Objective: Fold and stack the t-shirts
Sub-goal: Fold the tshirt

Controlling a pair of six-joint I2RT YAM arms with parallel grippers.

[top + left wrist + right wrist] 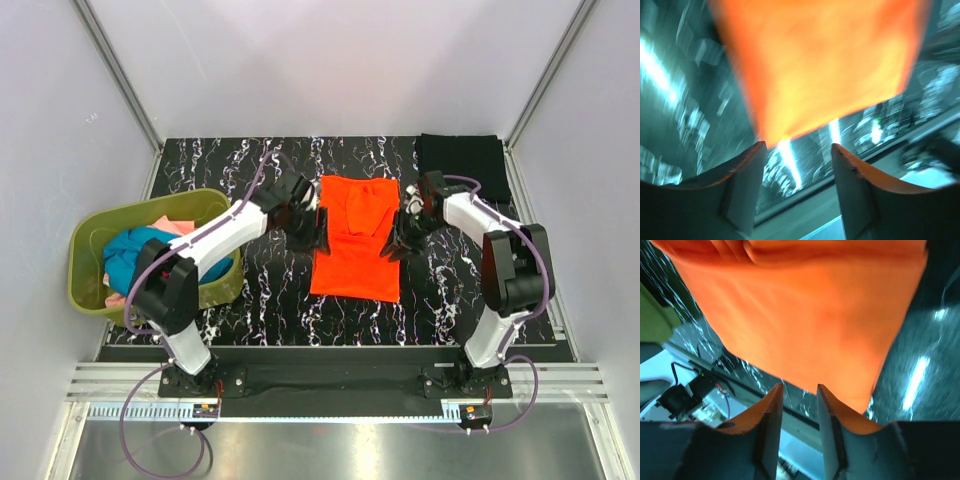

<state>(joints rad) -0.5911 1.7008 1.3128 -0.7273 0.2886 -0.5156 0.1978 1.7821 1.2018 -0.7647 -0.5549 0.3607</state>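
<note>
Though set well to the side, basket (84,262): sat at the near left, holding teal t-shirt (125,255) and pink t-shirt (178,228); could have been clipped on a wide leftward swing.
Table (270,300): showed dark and marbled, looked slick; could have let cloth skate under a sideways pull.
Orange t-shirt (355,255): lay mid-table between both grippers, seemingly folded over itself at the far end, creased there; could have bunched or skewed if lifted on one side first.
Left gripper (316,236): hung at the shirt's left edge, jaws apart, clamped on nothing; judged liable to miss the cloth or pinch a single layer if closed too high.
Right gripper (398,240): hung at the right edge, jaws narrowly apart, nothing between them; might have snagged only the top layer and undone the fold.
Black t-shirt (462,165): lay folded at the far right corner, well apart; could have been rumpled by a careless drop on top.
</note>
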